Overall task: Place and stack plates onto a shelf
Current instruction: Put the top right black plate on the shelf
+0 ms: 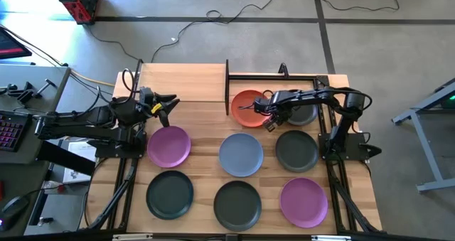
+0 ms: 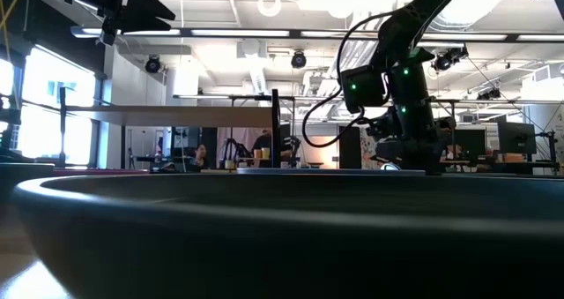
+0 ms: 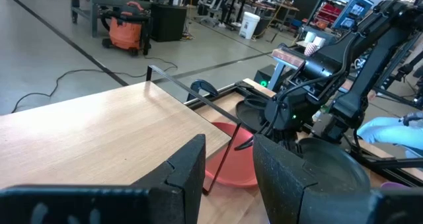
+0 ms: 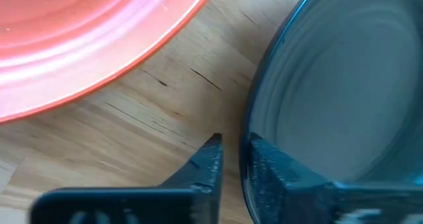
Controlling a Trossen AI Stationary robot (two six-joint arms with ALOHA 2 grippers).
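The shelf (image 1: 183,82), a light-wood panel on thin black posts, stands at the table's far left. The orange plate (image 1: 245,107) lies flat on the tabletop beside the shelf's right end. A dark grey plate (image 1: 304,115) lies right of it, partly under my right arm. My right gripper (image 1: 269,121) is low between these two plates, its fingers a narrow gap apart at the grey plate's left rim (image 4: 250,128). My left gripper (image 1: 173,104) hovers open and empty at the shelf's near edge, above a purple plate (image 1: 168,145). My right gripper slants down from the table's right side. One finger (image 4: 268,168) lies over the inside of the dark grey plate at its left rim and the other finger (image 4: 208,161) over the bare tabletop outside it. The plate lies flat. Whether a finger touches it, I cannot tell.
A light blue plate (image 1: 241,154), a dark grey plate (image 1: 296,150), two more dark grey plates (image 1: 170,193) (image 1: 237,204) and a purple plate (image 1: 303,202) lie on the near half of the tabletop. A dark plate (image 2: 264,237) fills the low view's foreground.
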